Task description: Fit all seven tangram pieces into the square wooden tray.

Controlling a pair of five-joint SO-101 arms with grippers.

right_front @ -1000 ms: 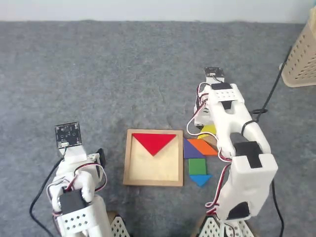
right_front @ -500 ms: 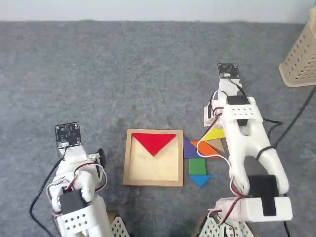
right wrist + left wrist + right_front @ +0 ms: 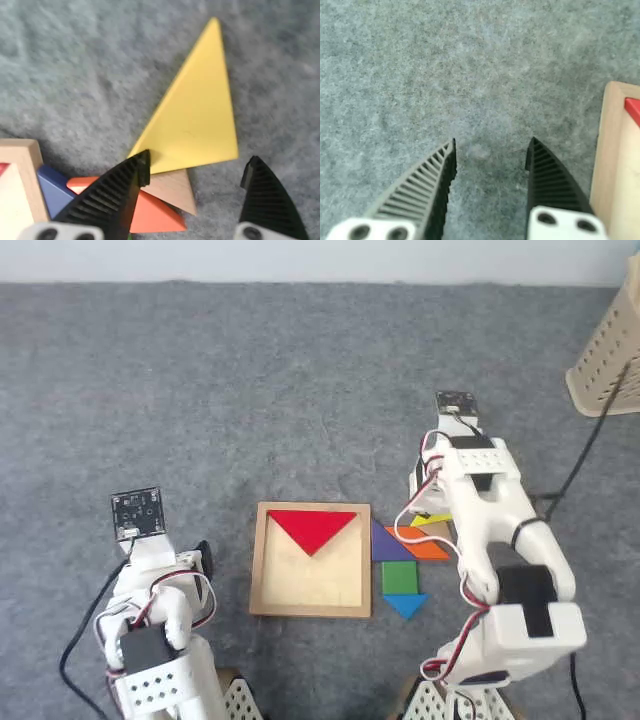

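One piece is home: the red triangle (image 3: 312, 528) lies flat inside the square wooden tray (image 3: 258, 560), its long edge along the far rim and its point toward the tray's middle. The other six wait on the grey counter (image 3: 200, 390) just beside the tray's right wall.

The step in hand looks like the pick of the second piece. The right gripper (image 3: 197, 162) hangs spread wide over the yellow triangle (image 3: 200, 120), one fingertip at its near corner, the other just off its edge. The yellow triangle is large, thin and flat, with crisp edges. Its short side touches a tan piece (image 3: 172, 192), which in turn meets the orange parallelogram (image 3: 150, 215).

The next move probably calls for a descent until the fingers straddle the yellow edges, then a close without dragging the neighbours along. A thin plate offers little to pinch, so a slip is likely.

The dark blue triangle (image 3: 385, 540), green square (image 3: 400, 577) and small blue triangle (image 3: 405, 606) sit nearer the tray. The left gripper (image 3: 492, 145) is parted too, holding nothing, over bare counter left of the tray.
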